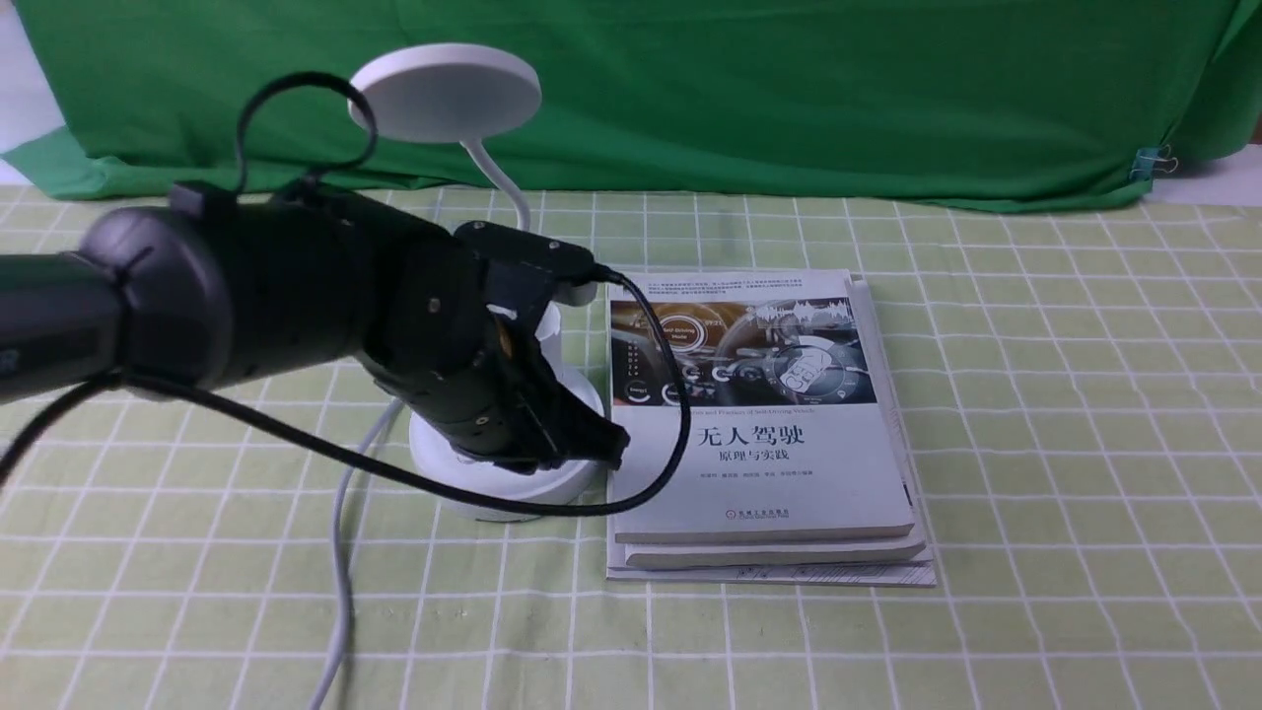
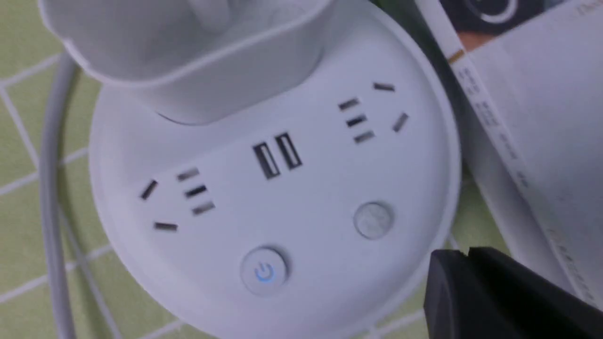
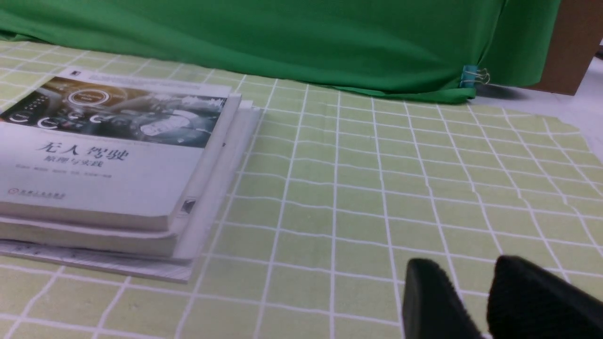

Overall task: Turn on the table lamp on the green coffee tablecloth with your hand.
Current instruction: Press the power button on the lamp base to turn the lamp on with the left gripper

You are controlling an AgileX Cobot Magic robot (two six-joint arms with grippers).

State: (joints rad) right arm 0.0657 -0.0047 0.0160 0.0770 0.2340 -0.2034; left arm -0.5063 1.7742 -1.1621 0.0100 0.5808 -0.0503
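The white table lamp [image 1: 446, 94] stands on the green coffee tablecloth [image 1: 1035, 394], its disc head raised on a bent neck. My left gripper [image 1: 616, 449], the hand, is shut and hangs at the right rim of the lamp's round base [image 1: 463, 473]. In the left wrist view the shut fingertips [image 2: 452, 256] sit just off the base [image 2: 301, 202], close to a plain round button [image 2: 373, 219]. A second button [image 2: 264, 272] shows a blue power symbol. My right gripper [image 3: 464, 268] is open a little over bare cloth [image 3: 358, 179], holding nothing.
A stack of books [image 1: 759, 444] lies right beside the lamp base, touching it. The lamp's white cord [image 1: 340, 532] runs toward the front edge. A dark green backdrop [image 1: 789, 89] with a binder clip [image 1: 1149, 163] closes the back. The left arm's black cable [image 1: 552, 508] loops over the base.
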